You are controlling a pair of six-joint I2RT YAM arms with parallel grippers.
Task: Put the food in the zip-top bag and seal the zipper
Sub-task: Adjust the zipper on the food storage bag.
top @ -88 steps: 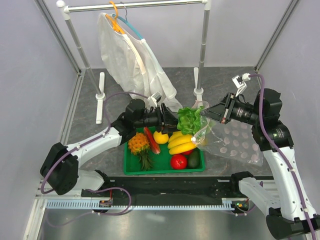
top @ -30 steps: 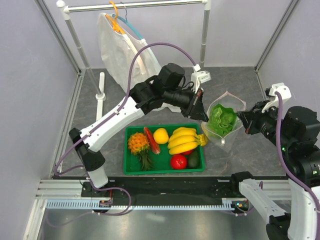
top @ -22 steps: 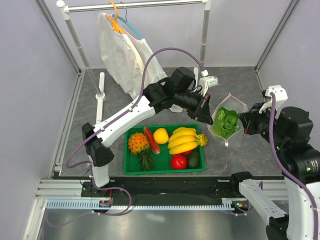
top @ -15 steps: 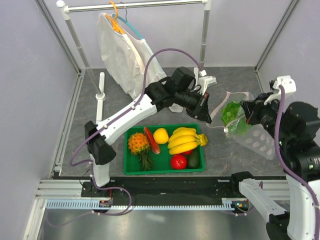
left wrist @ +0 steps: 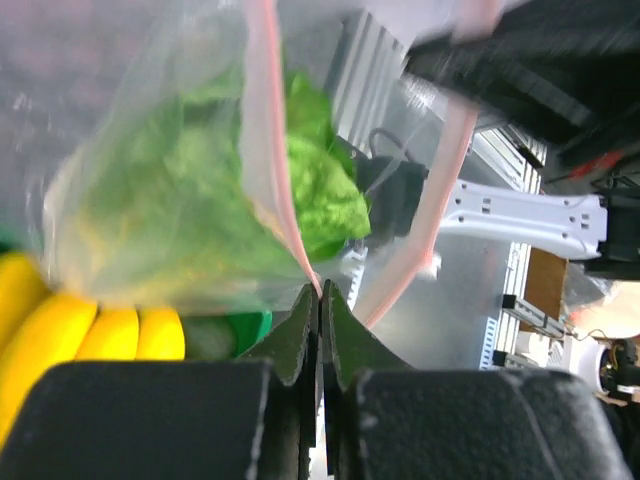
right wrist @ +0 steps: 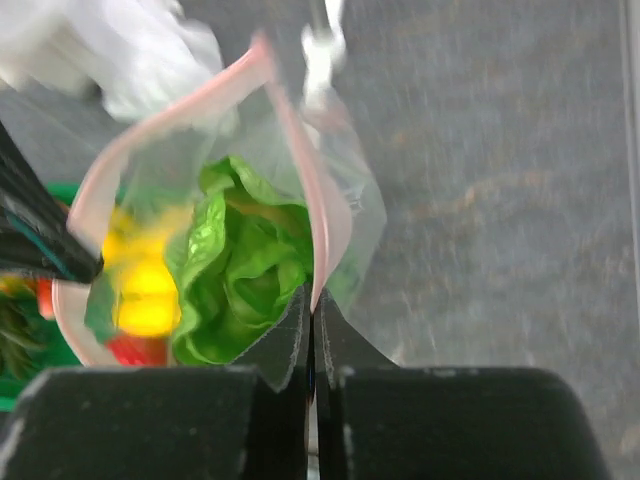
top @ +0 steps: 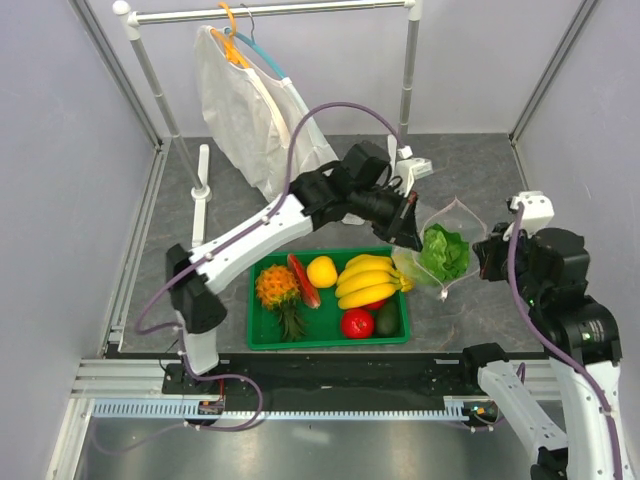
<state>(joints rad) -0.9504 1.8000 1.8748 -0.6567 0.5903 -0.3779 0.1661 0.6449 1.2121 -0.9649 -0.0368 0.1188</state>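
The zip-top bag [top: 452, 218] hangs in the air just right of the green tray [top: 262, 338], its mouth held open between both grippers. The pale-green lettuce [top: 445, 251] sits inside it. My left gripper [top: 411, 237] is shut on the left side of the pink zipper [left wrist: 268, 120]; its jaws [left wrist: 320, 291] meet on the strip. My right gripper [top: 481, 253] is shut on the right side of the zipper [right wrist: 326, 224], pinched at the tips [right wrist: 311, 300], with the lettuce [right wrist: 238, 268] just beyond. The round yellow fruit [top: 321, 271] and the red tomato [top: 357, 323] lie in the tray.
The tray also holds a pineapple [top: 276, 289], a banana bunch [top: 367, 281], a red chili and an avocado. A white garment [top: 252, 110] hangs from a rack at the back, whose post feet [top: 200, 186] [top: 398, 186] stand on the table.
Half a second ago the right gripper held the bag pulled up to the right. It has come back down and left, and the bag mouth now hangs open between both grippers.
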